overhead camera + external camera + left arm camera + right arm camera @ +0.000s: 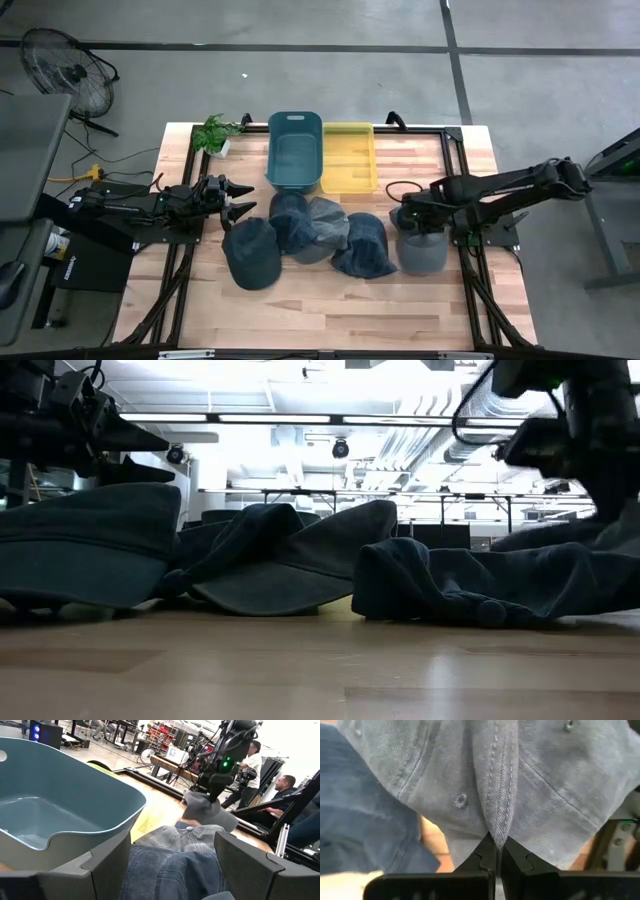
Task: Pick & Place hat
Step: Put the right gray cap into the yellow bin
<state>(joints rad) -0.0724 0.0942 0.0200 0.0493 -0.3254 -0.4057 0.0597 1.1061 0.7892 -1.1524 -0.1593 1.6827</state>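
Grey hat fabric is pinched in the closed right tool; left tool gapes.

Dark jointed arms, black cables

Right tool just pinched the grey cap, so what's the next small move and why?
Probably a short straight lift. The right tool is shut on a fold of the grey cotton cap, which lies beside a dark blue denim cap. Rising first should free it before carrying it toward the yellow plastic bin.
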